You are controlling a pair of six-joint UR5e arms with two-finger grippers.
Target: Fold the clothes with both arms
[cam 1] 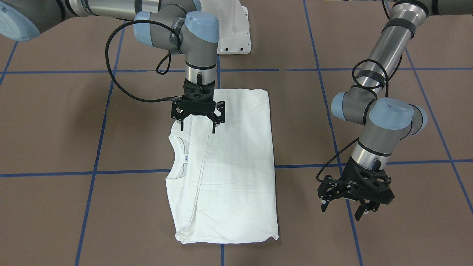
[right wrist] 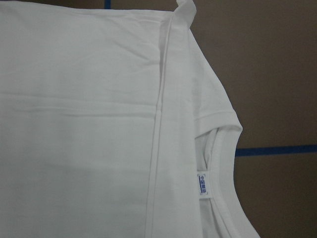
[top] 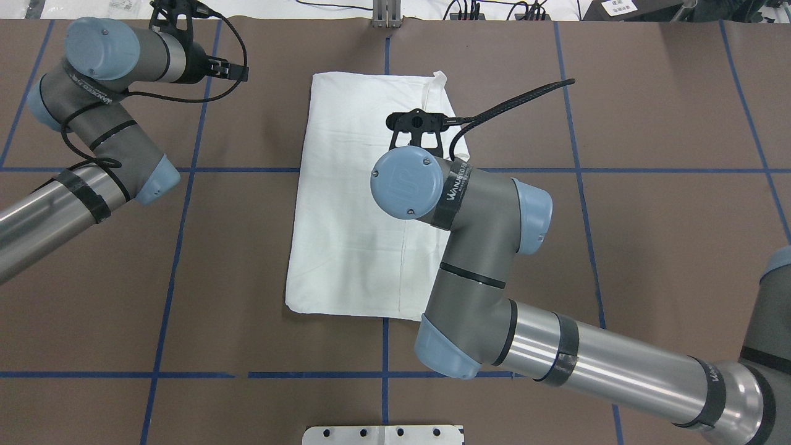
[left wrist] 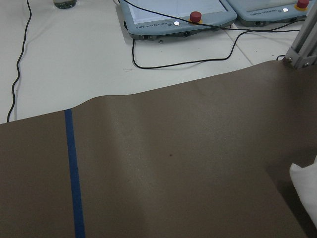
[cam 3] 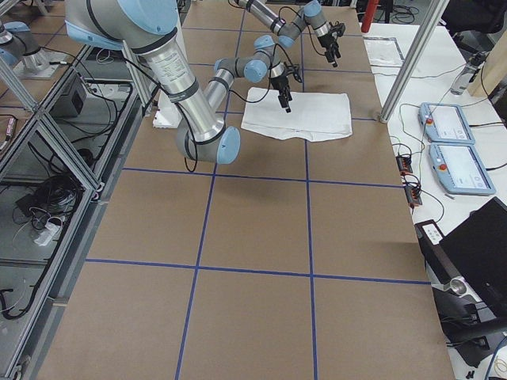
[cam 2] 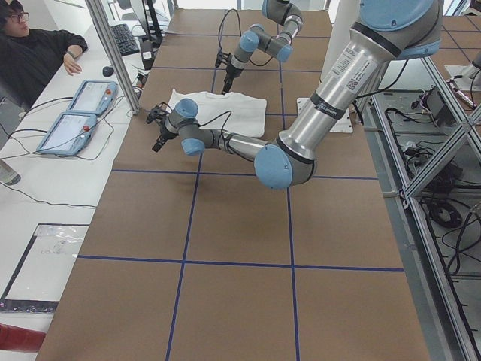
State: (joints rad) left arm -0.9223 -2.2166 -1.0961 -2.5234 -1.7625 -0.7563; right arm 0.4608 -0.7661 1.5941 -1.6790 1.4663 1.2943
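The white T-shirt (cam 1: 229, 166) lies flat on the brown table, folded into a long rectangle, with its ribbed collar (cam 1: 176, 157) and neck label (cam 1: 187, 159) on the view's left side. My right gripper (cam 1: 198, 127) is open and empty, pointing down just above the shirt's shoulder area near the collar. The right wrist view shows the shirt (right wrist: 99, 124), a folded seam and the label (right wrist: 204, 184). My left gripper (cam 1: 342, 210) is open and empty, over bare table beside the shirt's long edge. The left wrist view shows mostly bare table and only a shirt corner (left wrist: 306, 191). The black text is hidden.
The white metal pedestal base (cam 1: 234, 33) stands behind the shirt on the robot's side. Blue tape lines (cam 1: 96, 147) grid the brown table. Two teach pendants (left wrist: 178, 17) and cables lie on the white surface beyond the table edge. An operator (cam 2: 34, 53) sits there.
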